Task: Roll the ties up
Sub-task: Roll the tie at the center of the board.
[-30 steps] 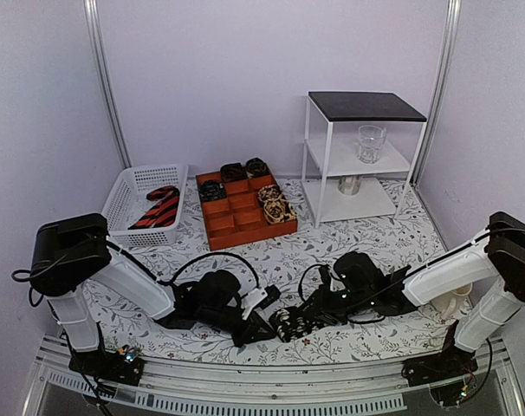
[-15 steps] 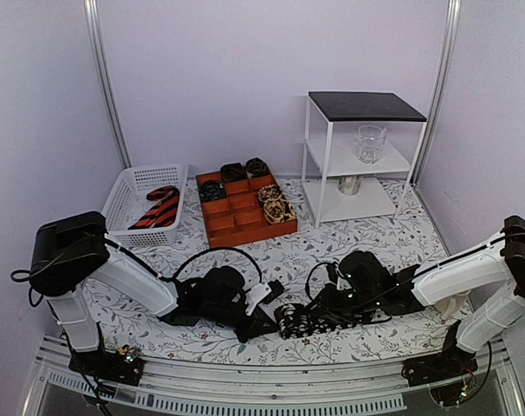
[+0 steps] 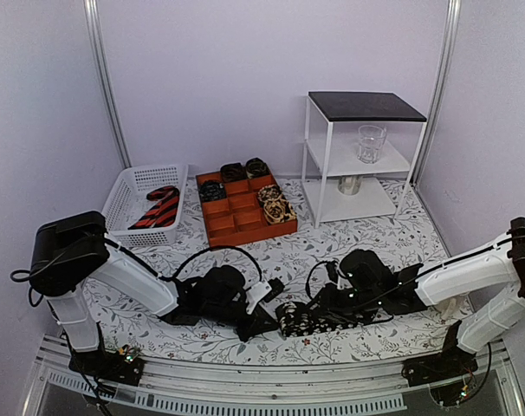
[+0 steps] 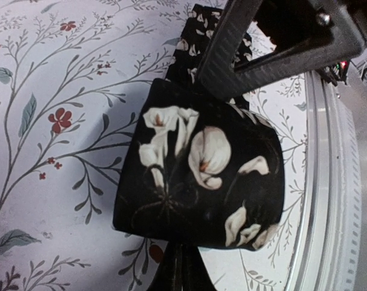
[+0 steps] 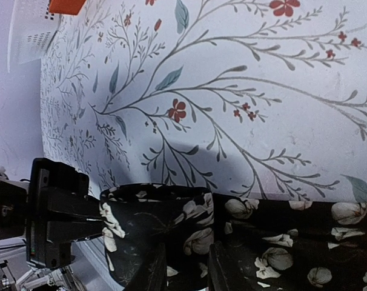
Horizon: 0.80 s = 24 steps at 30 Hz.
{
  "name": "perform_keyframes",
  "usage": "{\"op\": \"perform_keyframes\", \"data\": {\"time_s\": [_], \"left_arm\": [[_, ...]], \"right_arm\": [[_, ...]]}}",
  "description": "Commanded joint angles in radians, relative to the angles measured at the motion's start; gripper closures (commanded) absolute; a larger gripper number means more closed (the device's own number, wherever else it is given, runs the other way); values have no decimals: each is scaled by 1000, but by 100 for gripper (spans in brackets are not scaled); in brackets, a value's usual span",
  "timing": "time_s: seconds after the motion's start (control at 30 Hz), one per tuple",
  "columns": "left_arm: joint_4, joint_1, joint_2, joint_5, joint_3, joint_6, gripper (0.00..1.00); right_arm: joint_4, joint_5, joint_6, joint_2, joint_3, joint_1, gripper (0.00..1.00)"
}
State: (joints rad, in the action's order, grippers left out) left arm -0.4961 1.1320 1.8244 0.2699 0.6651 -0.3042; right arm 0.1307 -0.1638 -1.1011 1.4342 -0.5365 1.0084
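Note:
A black tie with white flowers (image 3: pixel 294 320) lies near the table's front edge, partly rolled into a coil (image 4: pixel 198 167). Its loose length runs right over the cloth (image 5: pixel 304 236). My left gripper (image 3: pixel 261 322) is at the coil's left end; its fingers (image 4: pixel 180 273) are pressed together on the coil's near edge. My right gripper (image 5: pixel 186 270) straddles the coil wall from the right, with tie fabric between its fingers (image 5: pixel 150 273). It also shows in the top view (image 3: pixel 319 314). A red-and-black striped tie (image 3: pixel 158 208) lies in the white basket (image 3: pixel 124 186).
An orange compartment tray (image 3: pixel 236 227) at the back holds several rolled ties (image 3: pixel 276 204). A white shelf unit (image 3: pixel 319 156) with a glass (image 3: pixel 371 143) stands back right. A pale cup (image 3: pixel 453 305) sits by the right arm. The metal front rail (image 4: pixel 329 182) is close to the coil.
My right gripper has moved a little right. The left gripper shifted slightly back. The coil stays between them.

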Motion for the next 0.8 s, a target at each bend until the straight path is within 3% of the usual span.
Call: {"op": "perform_keyframes", "data": {"time_s": [0.0,0.2,0.27,0.77], "left_arm": [[-18,0,-3,-7,-18,-7,100],[28,15,-51,-29,-42,-61,96],[25,17,-66,-29,-60,-74,100],[51,19,-12,-6,7,-34,100]], "right_arm": [[8,-25,8,64,-38,30,77],[9,-9,-23,81,-30,63,80],[9,-2,-31,72,-25,65,80],[32,35,-47,76,5,68,81]]}}
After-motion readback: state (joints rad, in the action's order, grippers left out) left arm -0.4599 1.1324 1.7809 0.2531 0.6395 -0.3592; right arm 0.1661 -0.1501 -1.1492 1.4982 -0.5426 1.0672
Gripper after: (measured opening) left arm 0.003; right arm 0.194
